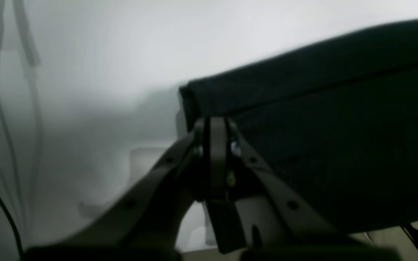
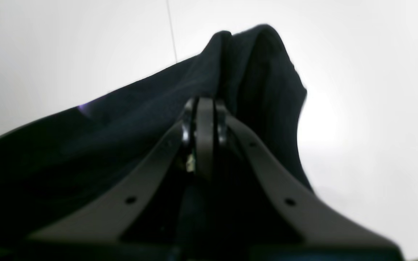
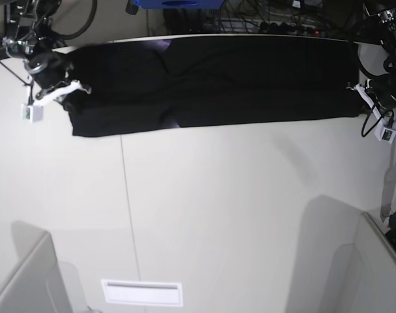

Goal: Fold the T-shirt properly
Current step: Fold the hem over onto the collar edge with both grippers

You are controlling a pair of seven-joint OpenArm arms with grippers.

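Observation:
The black T-shirt (image 3: 211, 81) is stretched in a long folded band across the far side of the white table (image 3: 237, 215). My left gripper (image 3: 355, 88) is at the band's right end in the base view. In the left wrist view its fingers (image 1: 214, 123) are shut on a folded corner of the cloth (image 1: 339, 127). My right gripper (image 3: 70, 88) is at the band's left end. In the right wrist view it (image 2: 205, 105) is shut on a bunched edge of the cloth (image 2: 122, 119). A small patch of purple print (image 2: 83, 107) shows at a fold.
Cables and a blue box (image 3: 178, 3) lie behind the table's far edge. A seam line (image 3: 126, 195) runs down the table. A white rectangular plate (image 3: 142, 292) is near the front edge. Grey panels stand at the front left (image 3: 21, 280) and front right (image 3: 374, 261).

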